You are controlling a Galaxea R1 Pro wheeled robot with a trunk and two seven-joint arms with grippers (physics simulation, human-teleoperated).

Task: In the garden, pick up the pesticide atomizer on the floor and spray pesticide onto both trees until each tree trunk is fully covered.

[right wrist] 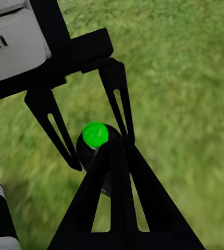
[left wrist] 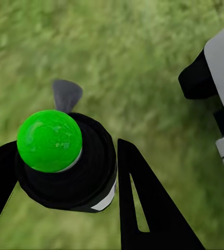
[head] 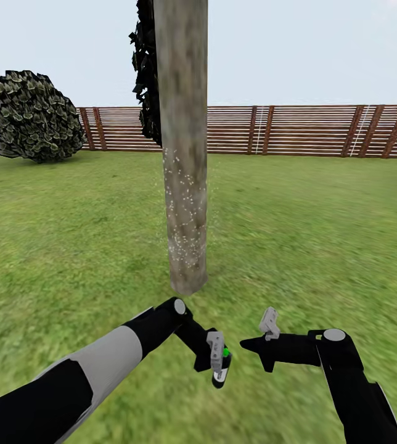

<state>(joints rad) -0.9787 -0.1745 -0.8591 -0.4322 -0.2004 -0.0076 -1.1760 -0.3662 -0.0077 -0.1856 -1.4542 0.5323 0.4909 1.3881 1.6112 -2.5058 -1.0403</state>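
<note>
A thick mottled grey-brown tree trunk (head: 184,154) rises from the lawn straight ahead. Fine white specks dot its lower half. My left gripper (head: 218,369) hangs just in front of the trunk's base, shut on the pesticide atomizer (head: 225,354), a black bottle with a bright green cap. In the left wrist view the atomizer (left wrist: 57,156) sits between the two black fingers (left wrist: 143,208). My right gripper (head: 251,344) points left at the atomizer from close by, shut and holding nothing. In the right wrist view its fingertips (right wrist: 117,151) meet just beside the green-capped atomizer (right wrist: 95,134).
Green lawn (head: 322,234) spreads all around. A brown slatted fence (head: 285,129) runs along the back. A round dark bush (head: 32,117) stands at the far left, and dark foliage (head: 144,80) shows behind the trunk.
</note>
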